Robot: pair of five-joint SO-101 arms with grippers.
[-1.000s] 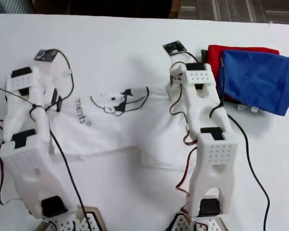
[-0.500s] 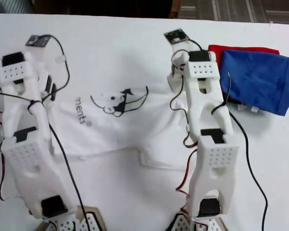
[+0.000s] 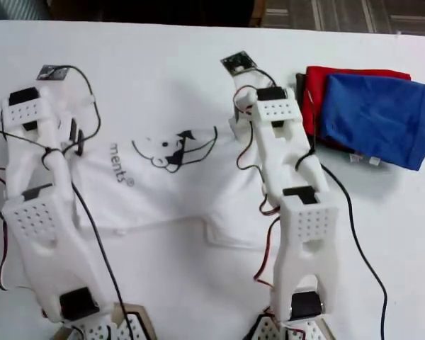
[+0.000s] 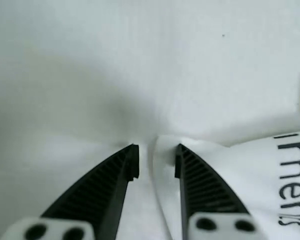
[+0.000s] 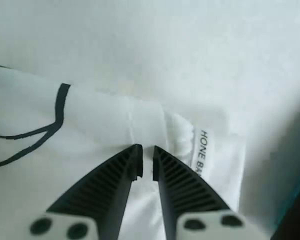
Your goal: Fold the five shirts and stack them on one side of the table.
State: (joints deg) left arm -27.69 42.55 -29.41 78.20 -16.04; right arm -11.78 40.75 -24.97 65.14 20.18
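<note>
i'm looking down on a white table [image 3: 163, 57] with both arms stretched out over it, the left arm [image 3: 39, 212] along the left side and the right arm [image 3: 297, 212] near the middle. the white shirt [image 3: 177, 184] lies spread between them, print side up, with a black line drawing and a bit of lettering showing. it is mostly flat, with a loose flap at its near edge.

on my left wrist feed the left gripper [image 4: 154, 162] sits low at the shirt's edge, close to the lettering. its jaws stand a little apart, and a raised fold of the white cloth stands in the gap, lying against one jaw. i can't tell if that fold is really pinched.

on the right wrist feed the right gripper [image 5: 146, 162] is down on the shirt beside the neck label, not far from the black outline. its jaws are drawn almost together, with only a thin slit between them, clamped on a small ridge of white cloth.

past the right arm, towards the table's right side, a folded blue shirt [image 3: 379, 117] lies on top of a folded red shirt [image 3: 319, 78]. the red one shows along the far and left edges of the blue. that pile lies just beside the white shirt without touching it, as far as i can see.
</note>
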